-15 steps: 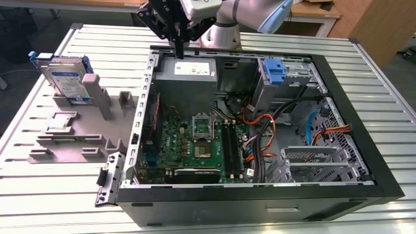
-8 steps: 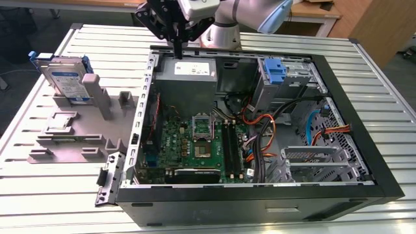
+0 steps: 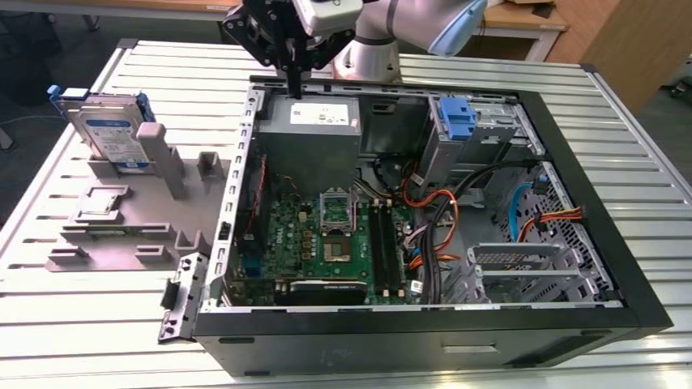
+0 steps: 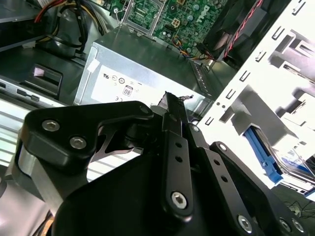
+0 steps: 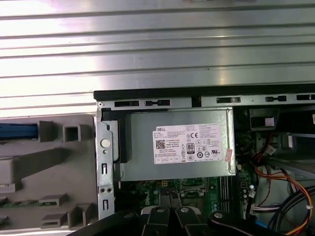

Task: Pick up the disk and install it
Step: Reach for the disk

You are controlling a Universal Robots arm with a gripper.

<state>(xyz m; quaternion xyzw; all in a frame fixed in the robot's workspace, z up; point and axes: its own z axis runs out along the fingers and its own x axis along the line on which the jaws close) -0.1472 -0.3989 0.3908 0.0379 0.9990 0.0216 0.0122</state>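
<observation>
At the exterior view's left, the disk [image 3: 108,134] stands upright on its edge in a slot of a grey moulded holder [image 3: 113,223], with its blue carrier frame showing along the top and side. Its white-and-blue label faces the camera, but the print is too small to make out. The holder lies on the ribbed metal tabletop [image 3: 65,308], with bare slats along its near and far edges. Its right edge sits just beside the left wall of the open computer case [image 3: 433,348].

The end effector [image 3: 294,81] hangs above the case's far left corner, over the grey power supply [image 3: 313,121] and well apart from the disk. Its fingers [image 5: 167,195] look pressed together with nothing between them.

In the first wrist view, the white sticker on the power supply [image 5: 177,147] carries rows of certification marks and a square code.

Nearer the camera in the exterior view, the green motherboard [image 3: 335,235] lies open on the case floor, and orange and red cables [image 3: 433,203] cross beside it. A bare blue bracket [image 3: 461,121] sits in the far bay. A grey metal cage [image 3: 519,267] stands near the case's right wall.
</observation>
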